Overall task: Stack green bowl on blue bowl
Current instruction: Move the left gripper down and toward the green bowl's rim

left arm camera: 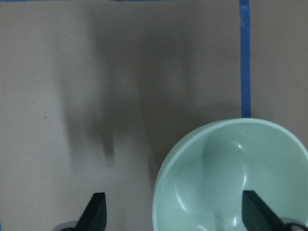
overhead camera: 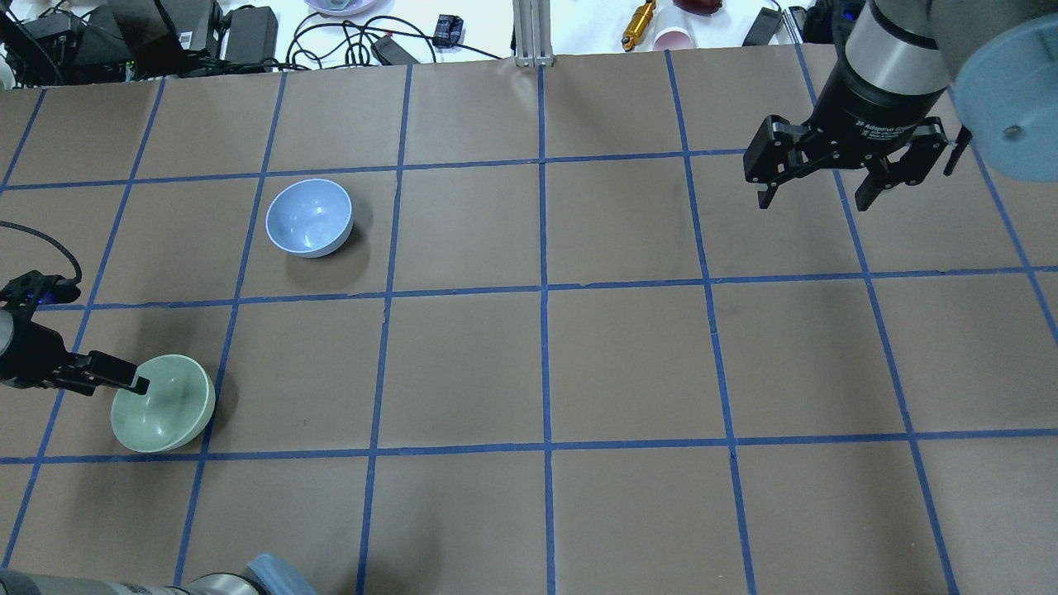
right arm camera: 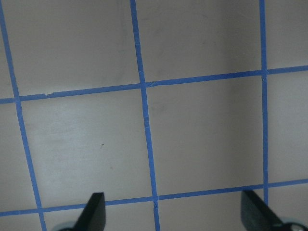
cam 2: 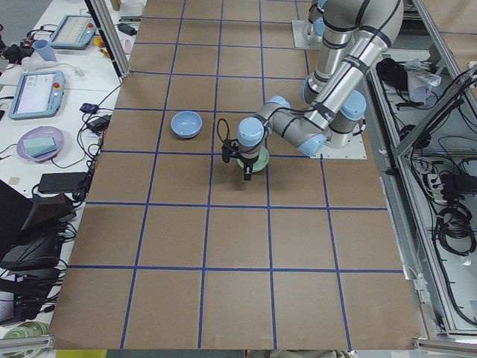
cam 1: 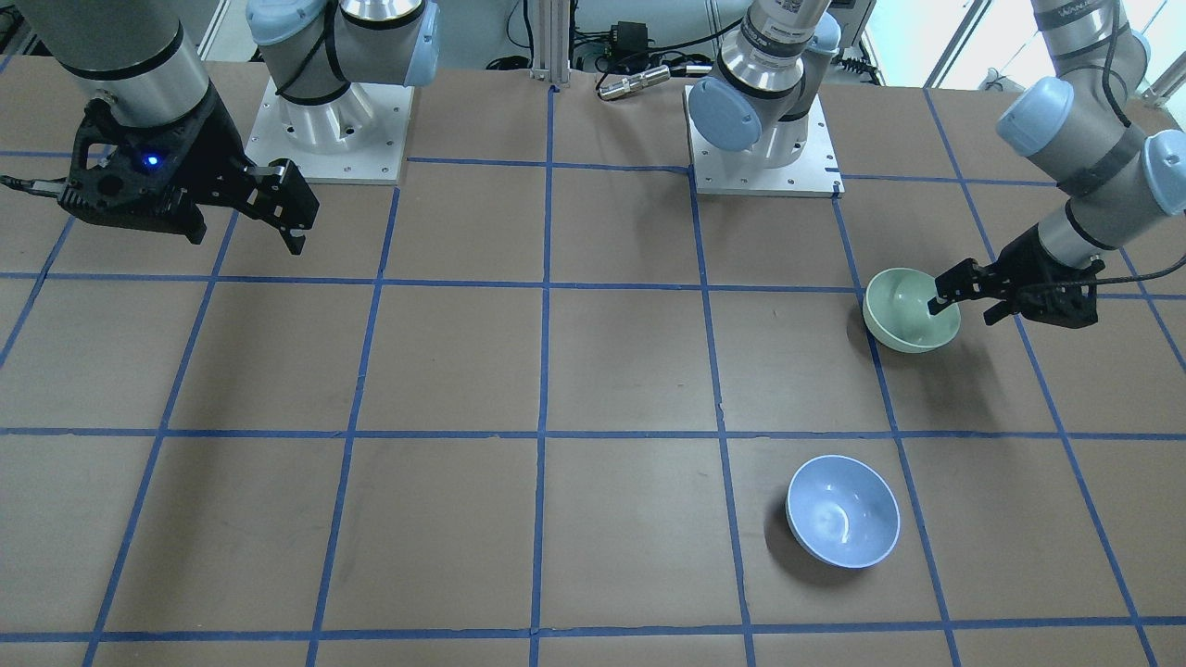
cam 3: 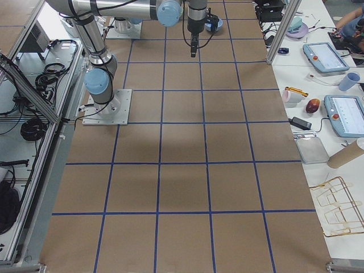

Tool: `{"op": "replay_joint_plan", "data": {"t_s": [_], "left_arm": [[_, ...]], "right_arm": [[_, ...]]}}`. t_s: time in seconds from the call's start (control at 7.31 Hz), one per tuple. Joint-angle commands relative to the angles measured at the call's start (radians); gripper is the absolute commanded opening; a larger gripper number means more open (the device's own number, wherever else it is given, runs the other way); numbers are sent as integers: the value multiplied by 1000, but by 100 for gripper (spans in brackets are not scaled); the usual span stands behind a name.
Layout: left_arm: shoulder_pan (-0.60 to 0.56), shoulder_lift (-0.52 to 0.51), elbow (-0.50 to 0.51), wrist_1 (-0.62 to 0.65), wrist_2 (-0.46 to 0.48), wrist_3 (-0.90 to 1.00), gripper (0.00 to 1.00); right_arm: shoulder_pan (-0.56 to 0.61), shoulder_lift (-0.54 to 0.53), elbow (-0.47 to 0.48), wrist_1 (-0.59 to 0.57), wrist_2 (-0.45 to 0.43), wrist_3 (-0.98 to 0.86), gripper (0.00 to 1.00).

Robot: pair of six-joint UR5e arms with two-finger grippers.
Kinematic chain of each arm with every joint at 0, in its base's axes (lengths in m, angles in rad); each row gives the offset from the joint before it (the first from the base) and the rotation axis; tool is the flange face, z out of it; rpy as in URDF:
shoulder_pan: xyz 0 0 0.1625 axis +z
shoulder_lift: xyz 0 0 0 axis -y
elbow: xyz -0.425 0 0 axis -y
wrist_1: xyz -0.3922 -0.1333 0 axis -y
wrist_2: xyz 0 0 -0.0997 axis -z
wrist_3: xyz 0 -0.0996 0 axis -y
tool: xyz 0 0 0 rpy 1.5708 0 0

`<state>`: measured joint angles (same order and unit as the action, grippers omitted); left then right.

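The green bowl sits in front of my left base, closer to my own edge of the table than to the operators' edge. My left arm is folded low beside it, the wrist pointing nearly straight down, reaching in from my left. My left gripper is spread wide across the bowl's wall: in the left wrist view one finger hangs above the hollow and the other stands outside over the brown paper, with the rim between them. I cannot see either finger pressing the wall, so the bowl is not gripped. Nothing is in the bowl. The blue bowl stands upright and empty on the same half of the table, farther out toward the operators' edge and well apart from the green one, in the next taped square outward. My right arm is held high, well away from both bowls, over the squares in front of my right base. Its wrist points straight down, and my right gripper hangs with its fingers parted, holding nothing, only blue tape lines showing beneath it.
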<state>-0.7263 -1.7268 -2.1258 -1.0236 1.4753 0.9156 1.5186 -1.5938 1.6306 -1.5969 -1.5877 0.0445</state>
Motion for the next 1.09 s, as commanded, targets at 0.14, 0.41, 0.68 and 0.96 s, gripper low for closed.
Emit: {"op": "replay_joint_plan", "data": {"t_s": [0.14,0.41,0.68,0.96], "left_arm": [[15,-36,-38,22,-3,22,100],[16,-37,-51,36,-1,22,100],[19,-40,-55,34,0,23,98],[19,-40,-74,54,0,22,97]], "right_arm": [[0,0,0,0,0,0,100],[0,0,0,0,0,0,100],[0,0,0,0,0,0,100],[0,0,0,0,0,0,100]]}}
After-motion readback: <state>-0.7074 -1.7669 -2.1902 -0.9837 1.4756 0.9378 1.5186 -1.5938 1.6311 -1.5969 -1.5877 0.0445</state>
